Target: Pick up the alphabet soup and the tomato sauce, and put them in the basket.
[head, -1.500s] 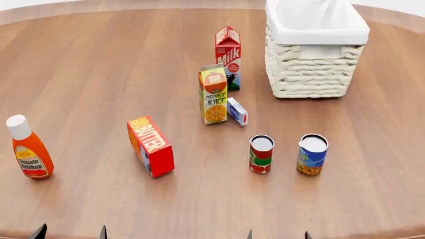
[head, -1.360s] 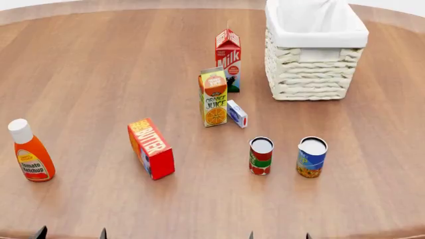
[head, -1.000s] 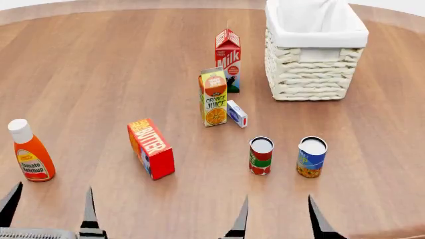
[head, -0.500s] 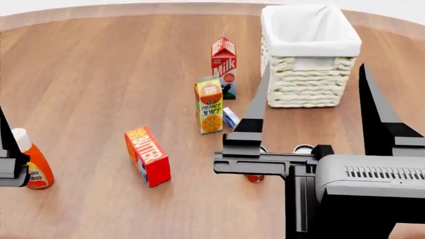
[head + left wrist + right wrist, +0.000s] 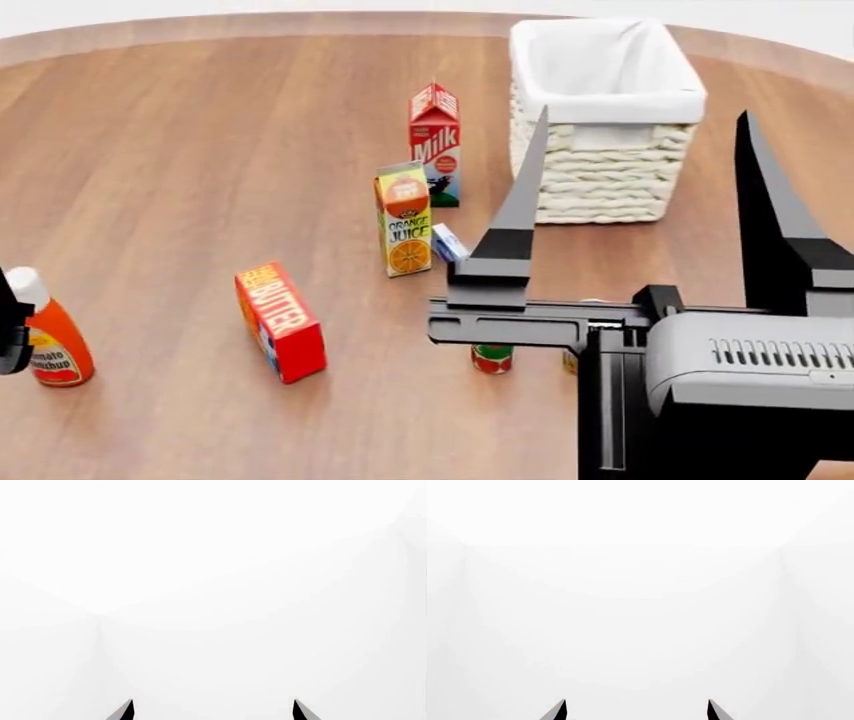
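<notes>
Head view alone shows the tomato sauce (image 5: 493, 358); right gripper (image 5: 641, 130) gapes wide, empty.

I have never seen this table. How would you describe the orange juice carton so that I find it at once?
Start at the white woven basket at the far side of the table. To its left stands the red milk carton, and just in front of that, nearer the robot, stands the orange juice carton. It is upright, orange and green, with an orange slice pictured, and taller than the small blue-and-white box beside it.
</notes>
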You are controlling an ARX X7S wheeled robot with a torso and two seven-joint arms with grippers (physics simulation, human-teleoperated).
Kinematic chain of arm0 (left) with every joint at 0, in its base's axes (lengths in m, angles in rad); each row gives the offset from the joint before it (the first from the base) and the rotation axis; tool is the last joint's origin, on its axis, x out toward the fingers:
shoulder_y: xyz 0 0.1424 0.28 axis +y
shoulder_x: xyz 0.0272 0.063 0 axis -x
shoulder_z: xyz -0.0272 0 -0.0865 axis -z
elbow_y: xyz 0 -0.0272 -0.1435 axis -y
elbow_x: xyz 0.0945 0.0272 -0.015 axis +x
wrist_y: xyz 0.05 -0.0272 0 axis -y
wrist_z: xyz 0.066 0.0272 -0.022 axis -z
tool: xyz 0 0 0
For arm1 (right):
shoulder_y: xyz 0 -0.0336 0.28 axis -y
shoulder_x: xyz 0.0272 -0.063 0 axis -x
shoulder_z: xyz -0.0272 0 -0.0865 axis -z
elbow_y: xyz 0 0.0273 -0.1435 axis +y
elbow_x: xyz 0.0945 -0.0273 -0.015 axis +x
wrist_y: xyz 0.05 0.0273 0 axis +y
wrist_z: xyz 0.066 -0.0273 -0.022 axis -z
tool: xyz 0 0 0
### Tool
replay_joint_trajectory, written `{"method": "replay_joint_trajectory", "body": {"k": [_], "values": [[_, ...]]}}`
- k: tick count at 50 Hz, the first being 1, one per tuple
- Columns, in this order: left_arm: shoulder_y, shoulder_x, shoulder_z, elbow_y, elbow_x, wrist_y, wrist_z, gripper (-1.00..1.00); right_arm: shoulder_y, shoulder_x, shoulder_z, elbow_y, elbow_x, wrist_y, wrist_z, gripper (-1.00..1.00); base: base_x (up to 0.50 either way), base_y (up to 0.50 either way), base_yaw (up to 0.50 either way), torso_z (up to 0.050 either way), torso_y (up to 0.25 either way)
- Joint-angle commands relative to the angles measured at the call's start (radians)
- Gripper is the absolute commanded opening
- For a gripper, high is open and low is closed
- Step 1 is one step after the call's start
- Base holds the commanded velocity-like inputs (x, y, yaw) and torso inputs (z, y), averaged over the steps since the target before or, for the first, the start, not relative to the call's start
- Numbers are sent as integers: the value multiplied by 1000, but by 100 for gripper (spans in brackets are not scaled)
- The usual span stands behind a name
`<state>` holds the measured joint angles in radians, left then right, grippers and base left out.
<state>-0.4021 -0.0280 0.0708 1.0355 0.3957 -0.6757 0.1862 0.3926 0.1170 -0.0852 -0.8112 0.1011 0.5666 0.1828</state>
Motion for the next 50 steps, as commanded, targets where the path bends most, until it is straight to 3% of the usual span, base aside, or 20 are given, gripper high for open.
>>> {"method": "replay_joint_trajectory", "body": {"k": [1,14,21,31,50], "values": [[-7,8,-4,9,6,-8,8,100,-2,14,-16,-15,7,9,16,100,0,-109,0,50,104],[6,3,-17,1,-33,9,-37,100,-13,21,-13,4,23,-13,29,100,0,-45,0,35,85],[16,-3,-8,2,-45,23,-53,100,-20,31,-21,5,20,-22,37,100,0,-485,0,0,0],[22,-16,-3,-2,-67,28,-72,100,-21,44,-38,20,9,-36,48,100,5,-17,0,0,0],[20,-26,-3,0,-76,25,-80,100,-13,63,-68,19,-10,-21,71,100,334,29,0,0,0]]}}
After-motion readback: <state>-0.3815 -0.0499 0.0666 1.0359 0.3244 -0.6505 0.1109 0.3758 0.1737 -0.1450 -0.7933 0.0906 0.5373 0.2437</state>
